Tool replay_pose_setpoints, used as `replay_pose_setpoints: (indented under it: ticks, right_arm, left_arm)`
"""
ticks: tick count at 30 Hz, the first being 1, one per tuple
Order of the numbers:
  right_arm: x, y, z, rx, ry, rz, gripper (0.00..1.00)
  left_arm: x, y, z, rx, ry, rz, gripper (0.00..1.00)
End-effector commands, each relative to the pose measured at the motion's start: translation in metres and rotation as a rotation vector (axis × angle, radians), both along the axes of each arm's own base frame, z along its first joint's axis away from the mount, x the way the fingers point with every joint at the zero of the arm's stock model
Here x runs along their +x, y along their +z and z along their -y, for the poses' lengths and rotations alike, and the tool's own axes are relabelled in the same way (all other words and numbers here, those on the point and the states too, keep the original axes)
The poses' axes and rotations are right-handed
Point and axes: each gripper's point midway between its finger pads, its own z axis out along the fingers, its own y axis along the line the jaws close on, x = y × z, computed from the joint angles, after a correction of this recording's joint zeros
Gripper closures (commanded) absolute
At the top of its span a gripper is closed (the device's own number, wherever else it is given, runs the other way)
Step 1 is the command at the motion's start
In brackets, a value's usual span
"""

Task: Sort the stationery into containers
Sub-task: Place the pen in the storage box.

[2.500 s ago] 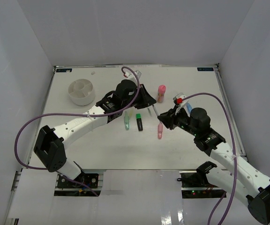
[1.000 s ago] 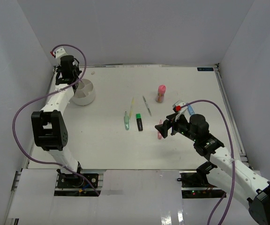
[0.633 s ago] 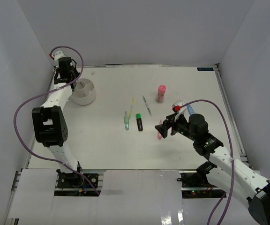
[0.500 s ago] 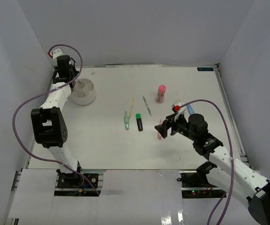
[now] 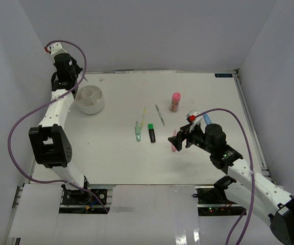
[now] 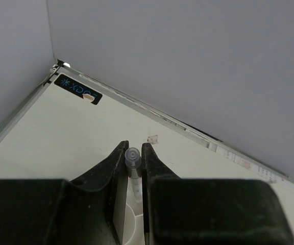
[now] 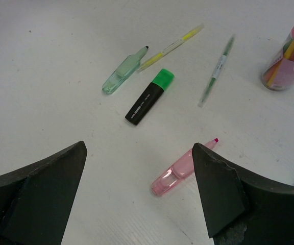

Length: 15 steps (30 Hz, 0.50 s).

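Pen [image 6: 132, 156], clenched upright in left pincer [image 6: 133, 148] over organiser cup [image 5: 90, 109], awaits dropping; well right of cup, released right pincer [image 7: 131, 189] brackets pink marker [image 7: 180, 171] for grasping.

Table [image 6: 40, 138]: white, beneath the left pincer [image 6: 133, 148].
Label [image 6: 78, 90]: black with blue print, ahead and left, near the corner.
Scrap [image 6: 151, 138]: small, pale, just ahead-right of the tips.
Wall [image 6: 188, 56]: grey, beyond.

White table [image 5: 101, 158] carries a white cup [image 5: 92, 108], pink tube [image 5: 175, 101], scattered markers [image 5: 151, 132] — and thin pens [image 5: 160, 115].
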Motion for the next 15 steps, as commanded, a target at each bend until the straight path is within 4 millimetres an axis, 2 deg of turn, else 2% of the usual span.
replay_pose_setpoints:
  ticks: [1, 9, 15]
  right_arm:
    - [0.003, 0.015, -0.004, 0.024, 0.016, 0.059, 0.10]
    - [0.004, 0.011, -0.005, 0.019, 0.018, 0.054, 0.10]
    - [0.004, 0.010, -0.005, 0.016, 0.020, 0.051, 0.10]
  left_arm:
    - [0.008, 0.014, 0.014, -0.031, -0.068, 0.044, 0.76]
    - [0.024, -0.031, 0.015, -0.039, -0.082, -0.041, 0.75]
    - [0.033, -0.064, 0.021, -0.063, -0.109, -0.097, 0.67]
